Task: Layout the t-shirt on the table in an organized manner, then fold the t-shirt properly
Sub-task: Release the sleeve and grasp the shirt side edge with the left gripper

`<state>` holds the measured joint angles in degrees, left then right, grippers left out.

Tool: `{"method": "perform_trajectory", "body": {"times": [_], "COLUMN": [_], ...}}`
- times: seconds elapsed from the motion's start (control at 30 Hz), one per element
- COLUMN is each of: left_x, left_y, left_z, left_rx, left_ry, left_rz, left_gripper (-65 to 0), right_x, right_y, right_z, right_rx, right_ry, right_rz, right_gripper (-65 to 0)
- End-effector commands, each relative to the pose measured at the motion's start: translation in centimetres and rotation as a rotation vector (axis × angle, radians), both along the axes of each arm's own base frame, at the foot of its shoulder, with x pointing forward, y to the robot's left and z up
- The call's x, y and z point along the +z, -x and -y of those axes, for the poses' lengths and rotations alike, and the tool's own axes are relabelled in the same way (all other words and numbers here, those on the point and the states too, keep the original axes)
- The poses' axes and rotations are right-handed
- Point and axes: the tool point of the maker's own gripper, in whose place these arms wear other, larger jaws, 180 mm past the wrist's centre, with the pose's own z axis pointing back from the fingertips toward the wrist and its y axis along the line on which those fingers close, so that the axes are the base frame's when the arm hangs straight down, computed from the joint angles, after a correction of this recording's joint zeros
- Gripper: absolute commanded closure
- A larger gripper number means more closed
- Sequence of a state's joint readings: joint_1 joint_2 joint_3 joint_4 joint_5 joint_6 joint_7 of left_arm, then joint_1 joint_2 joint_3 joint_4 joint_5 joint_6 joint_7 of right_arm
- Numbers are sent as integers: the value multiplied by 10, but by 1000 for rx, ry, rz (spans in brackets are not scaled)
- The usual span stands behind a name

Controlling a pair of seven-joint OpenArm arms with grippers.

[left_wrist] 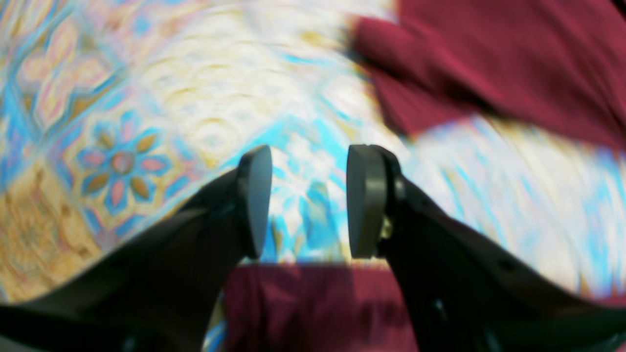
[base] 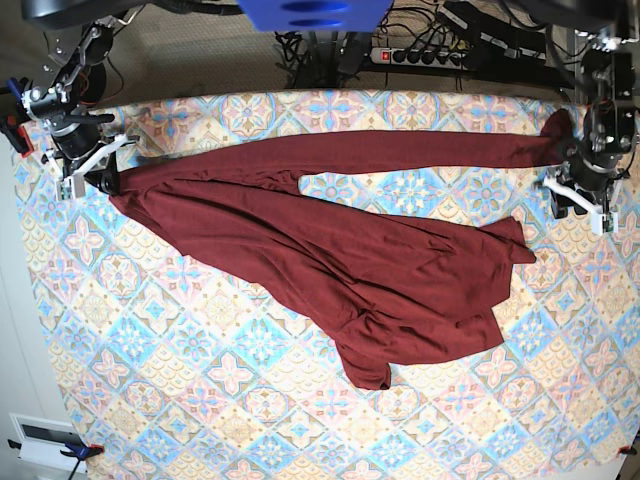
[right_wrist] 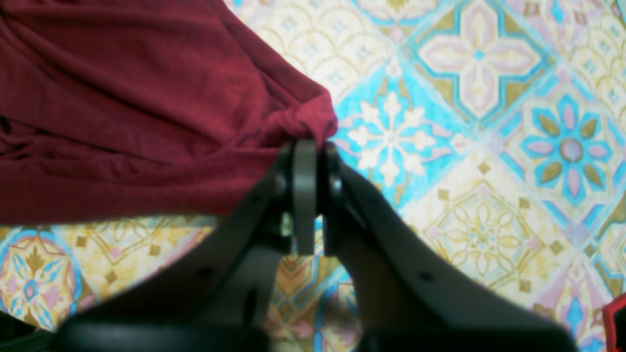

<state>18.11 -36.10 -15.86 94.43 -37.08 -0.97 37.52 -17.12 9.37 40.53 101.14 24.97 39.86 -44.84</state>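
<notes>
We see the plain dark maroon knit t-shirt (base: 330, 240) stretched in a long diagonal across the desk (base: 200, 400), whose covering is a pastel tile-pattern cloth of blue, pink and cream medallions. One narrow band of the shirt runs along the upper part of the base view toward the upper right, while the bulk sags in folds toward the lower middle.

At the upper left of the base view, our right claw (right_wrist: 313, 146) is pinched tight on a bunched corner of the t-shirt. Our left claw (left_wrist: 308, 200), at the upper right of the base view, stands parted with nothing between its pads; only patterned cloth shows through the gap, with maroon fabric just below and above it.

We judge the shirt light, limp and quick to wrinkle, so it will drape and drag rather than hold shape. It is best taken at hems, shoulder seams or corners, pinching a single small gather.
</notes>
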Motion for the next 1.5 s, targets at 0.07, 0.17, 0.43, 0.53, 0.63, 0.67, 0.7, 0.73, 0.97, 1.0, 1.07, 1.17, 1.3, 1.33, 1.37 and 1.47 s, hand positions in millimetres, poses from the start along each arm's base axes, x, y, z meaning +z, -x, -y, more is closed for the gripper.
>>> {"method": "perform_trajectory", "body": {"times": [0.07, 0.17, 0.43, 0.53, 0.63, 0.67, 0.7, 0.73, 0.97, 1.0, 1.07, 1.17, 1.3, 1.33, 1.37, 1.47], "left_x": [2, 4, 4, 2, 2, 1, 0, -2, -14, -14, -14, -16, -29, -34, -38, -42], "left_y": [-23, -41, -73, -84, -99, -100, -102, -103, -106, -106, -106, -105, -99, -96, -94, -93], "left_z": [16, 31, 18, 13, 20, 19, 18, 18, 23, 23, 24, 23, 21, 20, 19, 22], "left_rx": [11, 26, 96, 125, 140, 145, 150, 158, 177, 177, 177, 183, 203, 212, 218, 217], "left_ry": [79, 135, 186, 209, 247, 252, 256, 263, 298, 298, 300, 301, 311, 316, 322, 333], "left_rz": [22, 49, 80, 83, 100, 99, 96, 92, 70, 70, 69, 65, 30, 17, 8, 0], "left_gripper": [-240, -240, -240, -241, -243, -243, -243, -243, -243, -243, -243, -243, -240, -239, -234, -150], "right_x": [14, 13, 14, 14, 14, 15, 15, 15, 15, 15, 14, 14, 14, 15, 15, 15], "right_y": [-6, -6, -6, -7, -7, -7, -7, -7, -7, -7, -7, -7, -7, -8, -8, -8], "right_z": [5, 5, 5, 5, 5, 5, 5, 5, 5, 5, 5, 5, 5, 5, 5, 5], "right_rx": [2, 2, 3, 4, 4, 4, 4, 4, 4, 4, 4, 4, 2, 2, 2, 2], "right_ry": [14, 14, 15, 15, 15, 15, 15, 15, 15, 15, 15, 15, 14, 14, 14, 14], "right_rz": [47, 45, 46, 49, 49, 50, 50, 50, 50, 50, 49, 49, 49, 51, 51, 51], "right_gripper": [0, 0, 0, 0, 0, 0, 0, 0, 0, 0, 0, 0, 0, 0, 0, 0]}}
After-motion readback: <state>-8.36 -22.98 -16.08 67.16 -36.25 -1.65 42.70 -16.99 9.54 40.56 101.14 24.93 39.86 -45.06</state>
